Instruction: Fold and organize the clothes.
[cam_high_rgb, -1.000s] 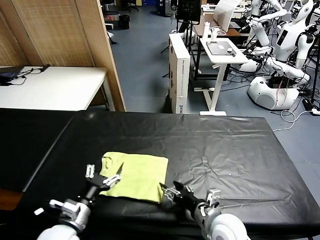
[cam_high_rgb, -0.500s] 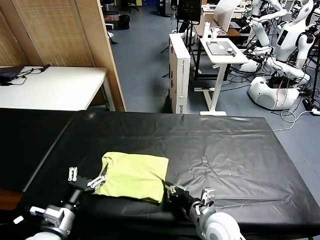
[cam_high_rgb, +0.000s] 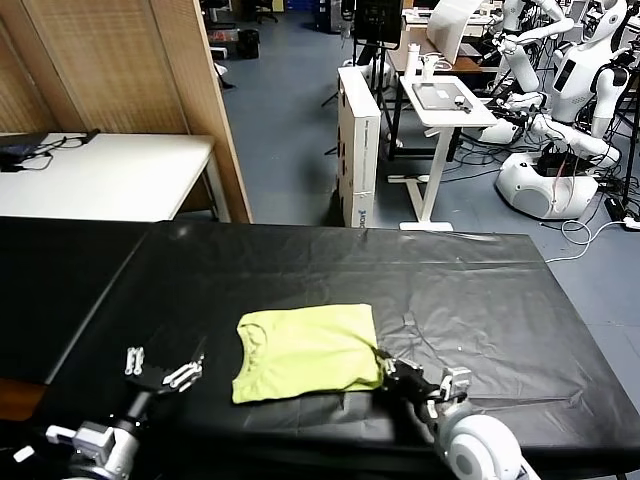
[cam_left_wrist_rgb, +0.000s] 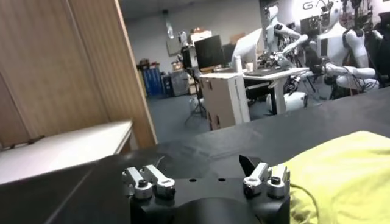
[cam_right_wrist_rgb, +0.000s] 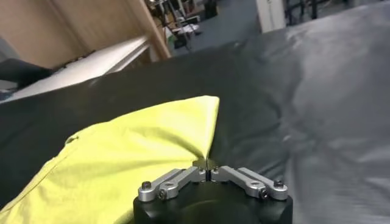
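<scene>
My right gripper (cam_high_rgb: 385, 366) moved from 4 o'clock of the T-shirt (cam_high_rgb: 307, 351) toward 3 o'clock, now at its near right corner, pinching that corner in the right wrist view. T-shirt dragged toward 3 o'clock across the black table (cam_high_rgb: 480, 300), and rotated a bit; its neck side now faces 9 o'clock. My left gripper (cam_high_rgb: 160, 368) pulled back off the T-shirt toward 8 o'clock, now apart from it at its 9 o'clock side, fingers spread, holding nothing.
</scene>
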